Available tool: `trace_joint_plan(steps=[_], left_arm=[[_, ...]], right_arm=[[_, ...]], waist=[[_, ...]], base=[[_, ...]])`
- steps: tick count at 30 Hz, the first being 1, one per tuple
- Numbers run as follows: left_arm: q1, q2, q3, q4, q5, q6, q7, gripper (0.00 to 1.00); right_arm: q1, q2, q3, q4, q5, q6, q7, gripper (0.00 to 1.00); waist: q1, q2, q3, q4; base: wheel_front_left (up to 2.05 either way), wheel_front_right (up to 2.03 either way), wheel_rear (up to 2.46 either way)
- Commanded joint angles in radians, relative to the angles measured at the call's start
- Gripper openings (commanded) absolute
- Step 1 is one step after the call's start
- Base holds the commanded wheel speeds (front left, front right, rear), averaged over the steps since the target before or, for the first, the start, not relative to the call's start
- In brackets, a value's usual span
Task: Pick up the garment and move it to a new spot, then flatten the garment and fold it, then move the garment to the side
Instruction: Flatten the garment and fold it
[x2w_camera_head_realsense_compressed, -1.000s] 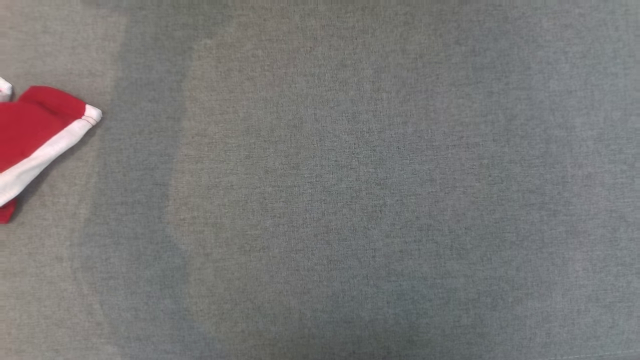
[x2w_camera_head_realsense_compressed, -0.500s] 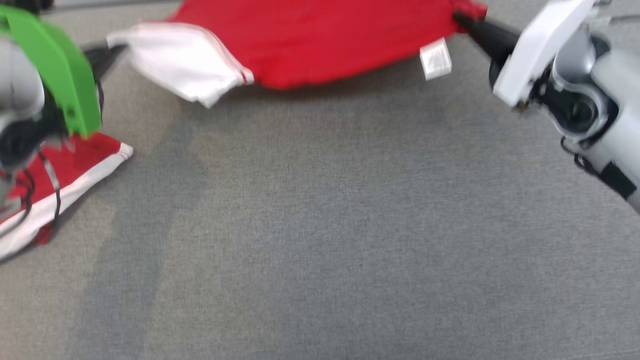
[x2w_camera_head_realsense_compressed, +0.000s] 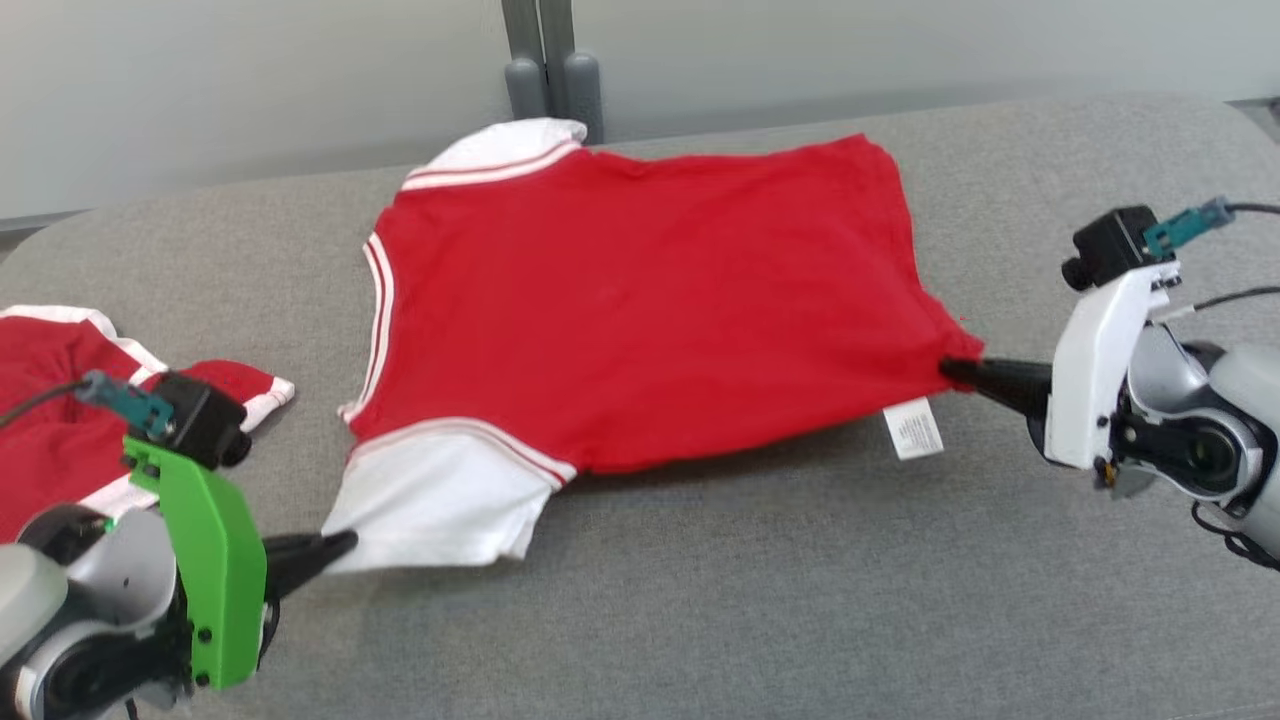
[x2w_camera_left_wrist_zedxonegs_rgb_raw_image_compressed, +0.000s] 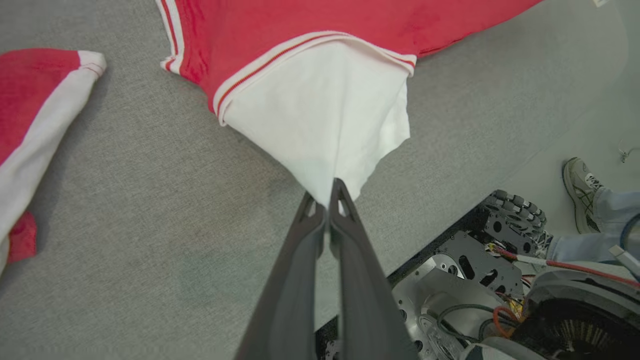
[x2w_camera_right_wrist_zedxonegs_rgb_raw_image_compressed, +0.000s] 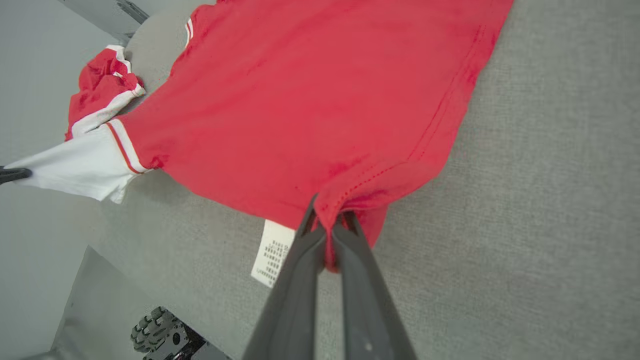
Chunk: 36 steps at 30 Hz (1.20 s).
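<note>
Between left pincer (x2w_camera_head_realsense_compressed: 343, 543) and right pincer (x2w_camera_head_realsense_compressed: 949, 369) | garment (x2w_camera_head_realsense_compressed: 640, 300) stretched | pincers clamped on sleeve (x2w_camera_head_realsense_compressed: 440, 500), hem (x2w_camera_head_realsense_compressed: 925, 335)

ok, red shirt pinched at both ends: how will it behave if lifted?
Likely floppy: the shirt pulls to a point where the left fingers pinch its sleeve. Probably light: thin cloth, hem bunched in the right fingers. May slip, as each pinch takes only an edge.
</note>
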Motion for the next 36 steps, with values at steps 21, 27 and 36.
trace_joint_plan(steps=[21, 27, 36], left_arm=[[0.183, 0.199, -0.019, -0.296, -0.209, 0.063, 0.028, 0.0], [0.102, 0.154, 0.004, -0.225, -0.216, 0.059, 0.107, 0.0], [-0.059, 0.033, 0.026, -0.067, -0.206, 0.064, 0.234, 0.0]], right_arm=[[0.18, -0.269, 0.075, -0.249, 0.138, 0.0, 0.138, 0.0], [0.135, -0.233, 0.063, -0.22, 0.195, 0.0, 0.164, 0.0], [0.051, -0.195, 0.046, -0.158, 0.268, 0.0, 0.189, 0.0]], waist=[[0.0001, 0.0, 0.024, 0.0], [0.0001, 0.0, 0.056, -0.009], [0.0001, 0.0, 0.108, -0.018]], base=[[0.0, 0.0, 0.0], [0.0, 0.0, 0.0], [0.0, 0.0, 0.0]])
